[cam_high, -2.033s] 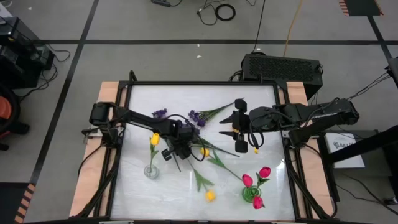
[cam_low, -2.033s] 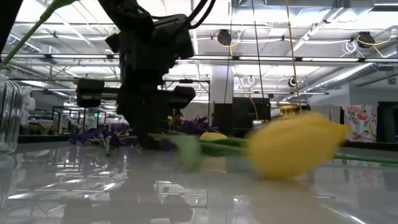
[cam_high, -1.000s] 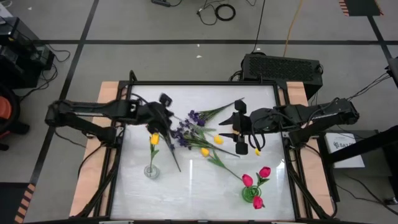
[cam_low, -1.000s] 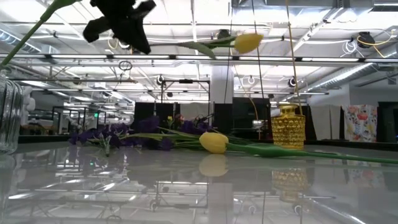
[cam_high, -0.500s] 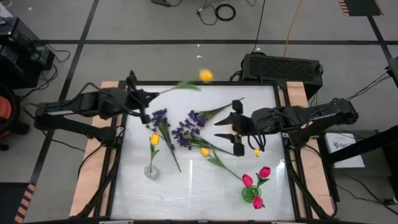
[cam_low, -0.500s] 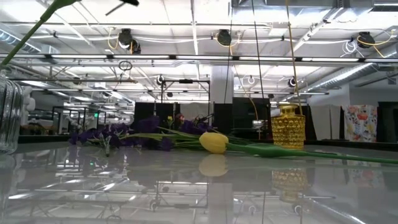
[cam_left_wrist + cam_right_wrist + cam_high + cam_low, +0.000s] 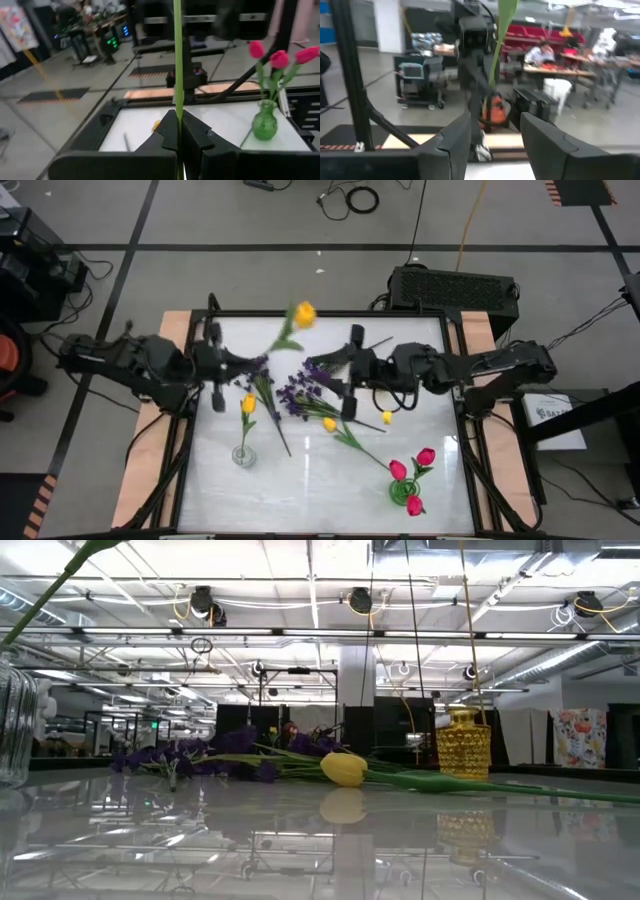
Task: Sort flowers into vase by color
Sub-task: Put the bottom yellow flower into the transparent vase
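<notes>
Left gripper [image 7: 177, 131]: clamped on a yellow tulip [image 7: 304, 313] stem — raised.
Right gripper [image 7: 490, 135]: fingers apart — empty, over purple sprigs [image 7: 300, 385].

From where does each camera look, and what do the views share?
High: from above, straight down on the table and both arms.
Low: at tabletop height, across the purple sprigs; no arm shows.
Left wrist: past the left gripper, shut on a green stem.
Right wrist: past the open right gripper.
Shared: that stem.
</notes>
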You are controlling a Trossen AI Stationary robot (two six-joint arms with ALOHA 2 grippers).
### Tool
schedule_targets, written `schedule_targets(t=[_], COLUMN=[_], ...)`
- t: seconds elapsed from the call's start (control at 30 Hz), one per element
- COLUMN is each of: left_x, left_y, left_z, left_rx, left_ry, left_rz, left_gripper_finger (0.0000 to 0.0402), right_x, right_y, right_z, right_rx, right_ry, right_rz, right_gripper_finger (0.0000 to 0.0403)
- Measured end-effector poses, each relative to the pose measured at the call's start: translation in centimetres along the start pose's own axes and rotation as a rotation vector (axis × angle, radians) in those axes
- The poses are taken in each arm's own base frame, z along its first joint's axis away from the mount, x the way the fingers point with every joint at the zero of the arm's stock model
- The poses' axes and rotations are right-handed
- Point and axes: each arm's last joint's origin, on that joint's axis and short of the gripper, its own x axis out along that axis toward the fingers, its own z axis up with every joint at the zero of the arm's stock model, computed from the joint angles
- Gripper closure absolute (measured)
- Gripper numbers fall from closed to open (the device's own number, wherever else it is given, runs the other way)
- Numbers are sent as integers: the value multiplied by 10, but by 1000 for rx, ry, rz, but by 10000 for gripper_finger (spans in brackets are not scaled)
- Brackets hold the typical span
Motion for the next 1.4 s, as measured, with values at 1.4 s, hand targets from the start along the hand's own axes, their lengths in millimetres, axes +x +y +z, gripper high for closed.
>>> schedule_targets(t=[1.4], left_x=[26], left_y=[-51], left_z=[7], left_rx=[109], left_ry=[-82], left_rz=[-53], left_gripper_finger=[380], right_x=[62], right_y=[10], right_z=[11], right_rx=[-25], right_ry=[-220], right_rz=[233], right_gripper_finger=[399])
